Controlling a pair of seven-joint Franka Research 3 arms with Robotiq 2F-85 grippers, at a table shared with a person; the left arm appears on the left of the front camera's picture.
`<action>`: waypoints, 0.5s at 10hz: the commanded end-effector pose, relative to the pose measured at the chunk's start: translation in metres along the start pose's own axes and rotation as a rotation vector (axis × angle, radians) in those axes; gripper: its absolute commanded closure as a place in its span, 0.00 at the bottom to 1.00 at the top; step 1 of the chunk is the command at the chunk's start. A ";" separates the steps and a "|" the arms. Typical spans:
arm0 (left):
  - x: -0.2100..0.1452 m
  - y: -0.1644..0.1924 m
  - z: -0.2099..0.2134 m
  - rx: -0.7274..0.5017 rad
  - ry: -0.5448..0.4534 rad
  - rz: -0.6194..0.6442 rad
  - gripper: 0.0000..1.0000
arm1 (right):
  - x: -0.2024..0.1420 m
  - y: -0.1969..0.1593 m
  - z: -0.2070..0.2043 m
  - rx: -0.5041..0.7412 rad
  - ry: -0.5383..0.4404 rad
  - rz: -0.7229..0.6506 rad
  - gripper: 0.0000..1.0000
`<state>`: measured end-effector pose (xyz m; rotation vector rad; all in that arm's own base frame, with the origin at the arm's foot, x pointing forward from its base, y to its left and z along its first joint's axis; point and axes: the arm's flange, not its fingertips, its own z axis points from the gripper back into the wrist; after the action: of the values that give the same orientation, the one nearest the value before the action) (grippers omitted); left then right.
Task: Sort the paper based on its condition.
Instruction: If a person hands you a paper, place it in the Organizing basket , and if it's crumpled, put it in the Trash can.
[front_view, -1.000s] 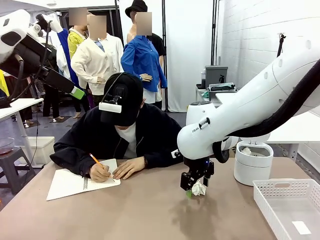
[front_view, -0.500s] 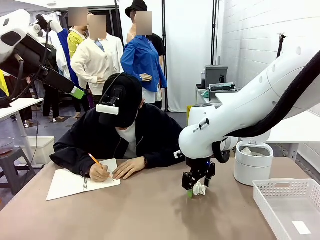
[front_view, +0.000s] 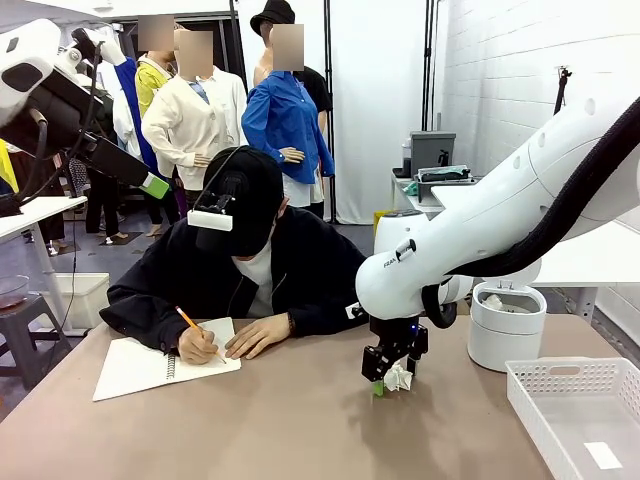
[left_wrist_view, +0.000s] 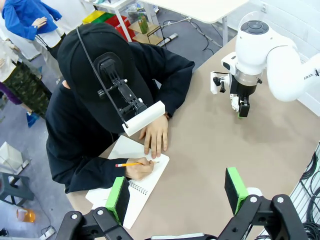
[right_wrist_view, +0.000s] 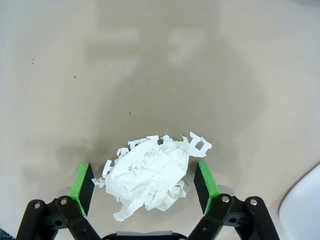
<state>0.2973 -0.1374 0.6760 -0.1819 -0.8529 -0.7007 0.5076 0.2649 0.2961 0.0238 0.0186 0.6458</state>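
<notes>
A crumpled ball of white paper (right_wrist_view: 150, 175) with torn edges and some handwriting lies on the brown table (front_view: 280, 420). My right gripper (right_wrist_view: 144, 182) is lowered over it and open, one green pad (right_wrist_view: 82, 181) on each side of the ball with a gap between pad and paper. From the front, the same gripper (front_view: 388, 380) points down at the paper (front_view: 400, 377), right of the table's middle. My left gripper (left_wrist_view: 176, 192) hangs open and empty high above the table, looking down on the person and the right gripper (left_wrist_view: 241, 106).
A person at the far side writes with an orange pencil in a spiral notebook (front_view: 150, 365), both hands on it. A white round bin (front_view: 506, 325) stands at the right, and a white slotted tray (front_view: 580, 410) holding a flat slip sits at the front right corner.
The right arm shifted very slightly while its gripper stayed open over the crumpled paper. The person's head moved a little as they wrote.
</notes>
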 end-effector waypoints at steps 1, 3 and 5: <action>-0.001 0.002 0.000 -0.003 -0.006 0.003 0.00 | -0.001 0.000 0.000 -0.001 0.002 -0.001 0.00; -0.001 0.002 0.000 -0.003 -0.006 0.003 0.00 | 0.000 0.000 0.000 0.000 0.000 0.000 0.00; -0.001 0.002 0.000 -0.003 -0.006 0.003 0.00 | -0.002 -0.001 0.003 0.012 -0.008 0.029 0.34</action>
<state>0.2973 -0.1374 0.6760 -0.1819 -0.8529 -0.7007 0.5074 0.2652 0.2971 0.0250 0.0169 0.6613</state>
